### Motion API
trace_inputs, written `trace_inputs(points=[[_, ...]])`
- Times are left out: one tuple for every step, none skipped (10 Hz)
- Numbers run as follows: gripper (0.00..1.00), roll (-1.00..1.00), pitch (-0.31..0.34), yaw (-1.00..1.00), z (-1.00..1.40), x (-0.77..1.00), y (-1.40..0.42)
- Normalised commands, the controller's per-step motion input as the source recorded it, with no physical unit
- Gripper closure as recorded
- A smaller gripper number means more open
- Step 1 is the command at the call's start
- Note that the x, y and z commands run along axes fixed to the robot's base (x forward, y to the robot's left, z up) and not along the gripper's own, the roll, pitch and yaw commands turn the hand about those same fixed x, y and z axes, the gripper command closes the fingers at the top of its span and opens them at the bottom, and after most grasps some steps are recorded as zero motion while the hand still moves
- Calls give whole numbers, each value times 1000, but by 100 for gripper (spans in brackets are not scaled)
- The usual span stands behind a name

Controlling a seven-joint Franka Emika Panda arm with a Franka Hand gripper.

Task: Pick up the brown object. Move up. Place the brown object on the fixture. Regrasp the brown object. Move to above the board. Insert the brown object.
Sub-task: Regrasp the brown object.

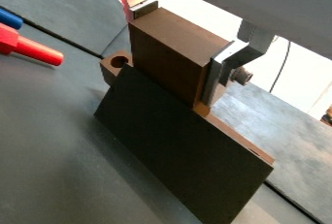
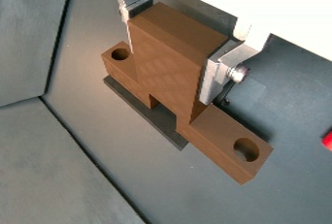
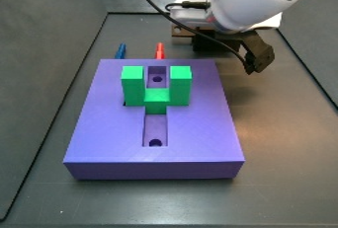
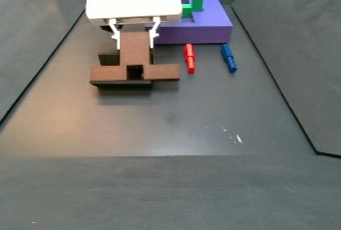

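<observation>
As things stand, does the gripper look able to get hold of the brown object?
Probably yes: the gripper already straddles the brown object, one finger on each side of its upright crosspiece. Nothing stands between them; the fixture lies underneath.

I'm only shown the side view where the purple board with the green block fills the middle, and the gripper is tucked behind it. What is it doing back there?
Observer: The gripper is down on a brown object beside the board, and its fingers clasp the upright crosspiece.
Operator: Is that piece lying flat on the floor?
Observer: No. A wrist view shows its long bar resting across the dark fixture.
Operator: Anything special about the bar?
Observer: It has a round hole near each end, visible in a wrist view.
</observation>
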Motion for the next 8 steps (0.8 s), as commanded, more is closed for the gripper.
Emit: trace_inputs(points=[[100,0,0,0,0,0,0],[100,0,0,0,0,0,0],[100,0,0,0,0,0,0],[100,0,0,0,0,0,0],[100,0,0,0,0,0,0],[100,0,0,0,0,0,0],[100,0,0,0,0,0,0],[100,0,0,0,0,0,0]])
